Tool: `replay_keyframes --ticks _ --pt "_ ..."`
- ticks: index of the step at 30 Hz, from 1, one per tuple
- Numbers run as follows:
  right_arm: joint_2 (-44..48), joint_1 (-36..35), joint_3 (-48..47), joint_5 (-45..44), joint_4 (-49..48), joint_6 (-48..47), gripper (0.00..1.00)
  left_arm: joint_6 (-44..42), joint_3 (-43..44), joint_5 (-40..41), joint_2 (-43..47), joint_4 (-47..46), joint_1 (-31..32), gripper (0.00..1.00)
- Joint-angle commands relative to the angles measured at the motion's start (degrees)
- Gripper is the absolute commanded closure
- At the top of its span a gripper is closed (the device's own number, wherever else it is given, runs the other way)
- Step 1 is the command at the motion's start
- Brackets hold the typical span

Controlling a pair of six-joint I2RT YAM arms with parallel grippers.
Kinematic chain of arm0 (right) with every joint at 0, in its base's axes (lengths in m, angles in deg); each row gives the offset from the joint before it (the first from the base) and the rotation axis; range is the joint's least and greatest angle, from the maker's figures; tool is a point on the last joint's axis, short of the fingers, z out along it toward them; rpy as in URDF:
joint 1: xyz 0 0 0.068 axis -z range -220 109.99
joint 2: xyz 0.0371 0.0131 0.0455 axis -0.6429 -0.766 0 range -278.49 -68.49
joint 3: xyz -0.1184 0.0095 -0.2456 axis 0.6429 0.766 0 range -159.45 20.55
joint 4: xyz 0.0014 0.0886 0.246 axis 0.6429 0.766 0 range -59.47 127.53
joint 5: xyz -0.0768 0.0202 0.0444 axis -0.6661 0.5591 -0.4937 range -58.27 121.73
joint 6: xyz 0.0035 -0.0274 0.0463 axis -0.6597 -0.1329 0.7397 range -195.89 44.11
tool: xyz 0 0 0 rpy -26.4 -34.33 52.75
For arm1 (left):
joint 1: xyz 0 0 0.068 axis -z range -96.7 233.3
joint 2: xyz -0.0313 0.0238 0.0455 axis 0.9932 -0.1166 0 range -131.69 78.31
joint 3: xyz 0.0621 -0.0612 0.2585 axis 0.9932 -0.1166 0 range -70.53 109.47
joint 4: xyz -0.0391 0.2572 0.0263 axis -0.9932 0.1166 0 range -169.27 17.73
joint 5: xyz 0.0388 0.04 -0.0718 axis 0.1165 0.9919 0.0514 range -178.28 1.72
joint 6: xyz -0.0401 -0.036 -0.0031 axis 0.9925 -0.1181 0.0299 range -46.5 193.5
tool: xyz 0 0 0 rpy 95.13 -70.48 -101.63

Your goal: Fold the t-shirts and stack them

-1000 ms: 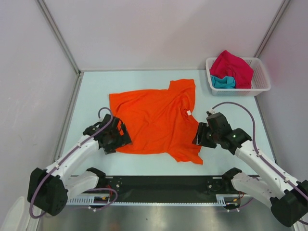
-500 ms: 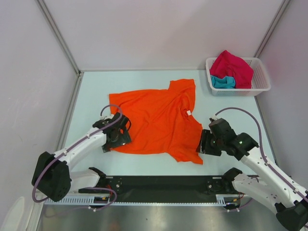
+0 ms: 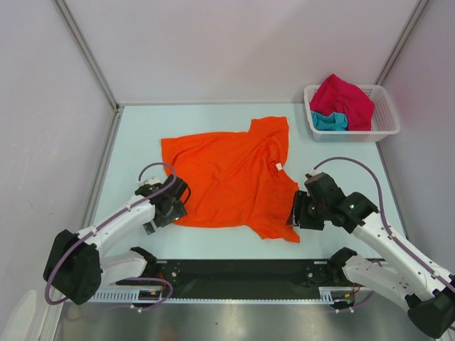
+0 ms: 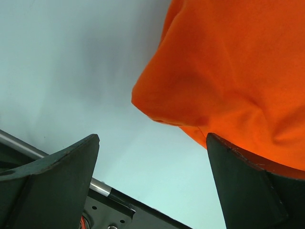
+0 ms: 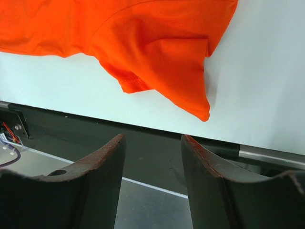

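The left fingers (image 4: 57,181) gape wide and the right fingers (image 5: 95,181) stand half-open, both empty; closing short of the bright orange cloth t-shirt (image 3: 234,177) ahead could miss its edge.

**Orange Against Pale Blue-Green**

The orange t-shirt (image 3: 231,181) is bright and unpatterned, save a small white tag (image 3: 280,167) at its collar. The table (image 3: 135,135) is pale blue-green. The basket (image 3: 355,134) is white lattice. It holds a crimson-pink t-shirt (image 3: 347,98) and a teal t-shirt (image 3: 328,122), both plain.
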Motion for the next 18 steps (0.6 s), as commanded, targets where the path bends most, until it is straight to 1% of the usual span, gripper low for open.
replay_keyframes --ticks 1,9,18 --pt "0.2 -0.7 0.6 0.7 -0.5 1.6 0.45 2.4 -1.0 1.2 -1.2 -2.9 0.4 0.00" --pt "0.7 -1.5 2.7 -0.1 -0.4 3.8 0.44 1.9 -2.4 2.0 -3.4 -7.0 0.3 0.00" --pt "-0.1 -2.9 2.7 -1.9 0.2 6.0 0.44 1.4 -4.0 4.2 -4.2 -10.6 -0.2 0.00"
